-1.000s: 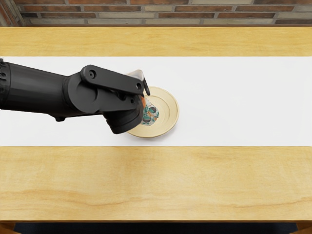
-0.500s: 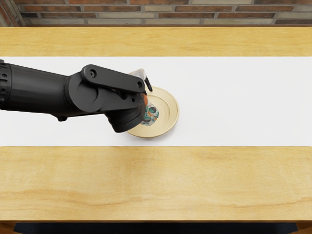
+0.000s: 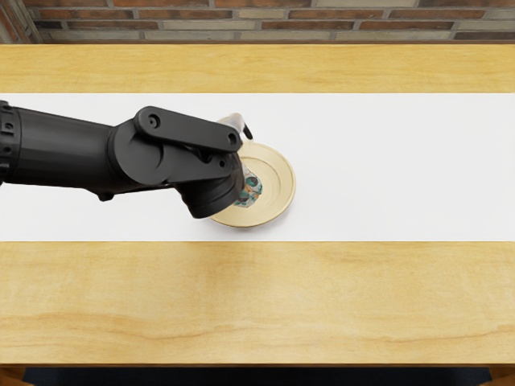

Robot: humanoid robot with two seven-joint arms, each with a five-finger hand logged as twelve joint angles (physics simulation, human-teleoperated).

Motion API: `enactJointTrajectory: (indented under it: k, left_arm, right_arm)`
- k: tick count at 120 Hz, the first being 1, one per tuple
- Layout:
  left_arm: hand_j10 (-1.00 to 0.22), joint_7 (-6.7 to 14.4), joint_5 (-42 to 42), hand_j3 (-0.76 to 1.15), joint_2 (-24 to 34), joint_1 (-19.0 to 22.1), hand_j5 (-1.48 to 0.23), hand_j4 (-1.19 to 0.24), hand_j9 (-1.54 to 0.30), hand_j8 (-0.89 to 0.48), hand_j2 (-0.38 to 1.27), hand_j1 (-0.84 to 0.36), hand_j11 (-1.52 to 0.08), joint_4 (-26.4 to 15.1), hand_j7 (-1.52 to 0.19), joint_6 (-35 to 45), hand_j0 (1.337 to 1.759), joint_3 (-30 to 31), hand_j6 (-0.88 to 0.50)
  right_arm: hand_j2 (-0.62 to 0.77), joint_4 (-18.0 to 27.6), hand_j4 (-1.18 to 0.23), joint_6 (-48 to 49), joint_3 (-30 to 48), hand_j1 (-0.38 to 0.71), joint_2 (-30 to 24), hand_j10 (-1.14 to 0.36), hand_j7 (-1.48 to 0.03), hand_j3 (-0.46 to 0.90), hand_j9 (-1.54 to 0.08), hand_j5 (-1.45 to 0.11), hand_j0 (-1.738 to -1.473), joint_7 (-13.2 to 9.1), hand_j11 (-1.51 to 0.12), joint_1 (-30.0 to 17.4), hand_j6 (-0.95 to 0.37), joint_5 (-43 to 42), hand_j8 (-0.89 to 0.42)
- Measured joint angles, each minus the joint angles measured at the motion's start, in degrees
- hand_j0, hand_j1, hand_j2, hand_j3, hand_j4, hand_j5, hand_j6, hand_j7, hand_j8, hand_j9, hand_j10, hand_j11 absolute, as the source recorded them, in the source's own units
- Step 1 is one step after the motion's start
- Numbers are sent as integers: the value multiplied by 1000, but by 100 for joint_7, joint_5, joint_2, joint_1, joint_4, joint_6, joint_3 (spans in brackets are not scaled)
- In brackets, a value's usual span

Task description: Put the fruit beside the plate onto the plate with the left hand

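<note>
Now | left hand (image 3: 211,182) over left half of plate (image 3: 278,172) | grasp hidden

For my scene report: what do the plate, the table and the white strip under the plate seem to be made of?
The plate looks like glazed ceramic, or perhaps pale wood: cream-tan, with concentric rings and slight sheen. The table looks like light varnished wood, showing grain lines. The white strip is flat, matte and plain, perhaps cloth or paper; I cannot tell which.
</note>
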Motion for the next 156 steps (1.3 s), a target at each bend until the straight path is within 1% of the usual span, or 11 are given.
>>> enactJointTrajectory:
  k: [19, 31, 63, 73, 78, 82, 100, 113, 117, 145, 156]
  left_arm:
    - [-327, 0, 90, 0, 0, -39, -425, -327, -425, -324, 73, -40, -425, -76, -425, -3, 1658, -145, -327]
    - [-320, 0, 326, 0, 0, 21, -415, -319, -414, -318, 69, -31, -414, -300, -415, -10, 1658, -386, -320]
    - [-311, -17, 723, 0, 1115, 164, -403, -310, -403, -310, 64, -22, -403, -996, -403, -169, 1658, -818, -311]
    - [-309, -153, 917, 0, 1706, 709, -401, -309, -401, -309, 64, -20, -401, -1096, -401, -500, 1658, -1090, -310]
    - [-309, -193, 1119, 0, 2006, 1117, -401, -309, -401, -309, 63, -20, -401, -1124, -401, -753, 1658, -1359, -309]
    - [-309, -216, 1281, 0, 2116, 1285, -401, -309, -400, -309, 63, -20, -400, -1141, -401, -943, 1658, -1571, -309]
    - [-308, -284, 1682, 0, 2632, 1404, -400, -308, -399, -308, 63, -19, -399, -1307, -399, -1463, 1658, -2160, -308]
    - [-308, -417, 1779, 0, 3046, 1728, -399, -308, -399, -308, 63, -18, -399, -1393, -399, -1881, 1658, -2547, -308]
    - [-308, -487, 1794, 0, 3201, 1759, -399, -308, -399, -308, 63, -18, -399, -1414, -399, -2022, 1658, -2641, -308]
    - [-308, -1070, 1829, 0, 4198, 2656, -399, -308, -399, -308, 63, -18, -399, -1466, -399, -3325, 1658, -3575, -308]
    - [-308, -1247, 1832, 0, 4446, 3537, -399, -308, -399, -308, 63, -18, -399, -1460, -399, -4020, 1658, -4304, -308]
  right_arm:
    - [-7, 0, -39, 0, 0, -303, 0, -39, -50, 0, -50, -50, -1658, 0, -50, 0, -39, 0, -39]
    - [-7, 0, -39, 0, 0, -303, 0, -39, -50, 0, -50, -50, -1658, 0, -50, 0, -39, 0, -39]
    - [-7, 0, -39, 0, 0, -303, 0, -39, -50, 0, -50, -50, -1658, -8, -50, 0, -39, 0, -39]
    - [-7, 0, -39, 0, 0, -303, 0, -39, -50, 0, -50, -50, -1658, -8, -50, 0, -39, 0, -39]
    - [-7, 0, -39, 0, 0, -303, 0, -39, -50, 0, -50, -50, -1658, -8, -50, 0, -39, 0, -39]
    - [-8, 0, -39, 0, 0, -303, 0, -39, -50, 0, -50, -50, -1658, -9, -50, 0, -39, 0, -39]
    - [-8, 0, -39, 0, 0, -303, 0, -39, -50, 0, -50, -50, -1658, -9, -50, 0, -39, 0, -39]
    - [-8, 0, -39, 0, 0, -303, 0, -39, -50, 0, -50, -50, -1658, -9, -50, 0, -39, 0, -39]
    - [-7, 0, -39, 0, 1, -303, 0, -39, -50, 0, -50, -50, -1658, -9, -50, 0, -39, 0, -39]
    - [-7, 0, -39, -7, 8, -303, 0, -39, -50, 0, -50, -50, -1658, -15, -50, 0, -39, 11, -39]
    - [-8, 3, -39, -4, 8, -303, 0, -39, -50, 0, -50, -50, -1658, -65, -50, 0, -39, 15, -39]
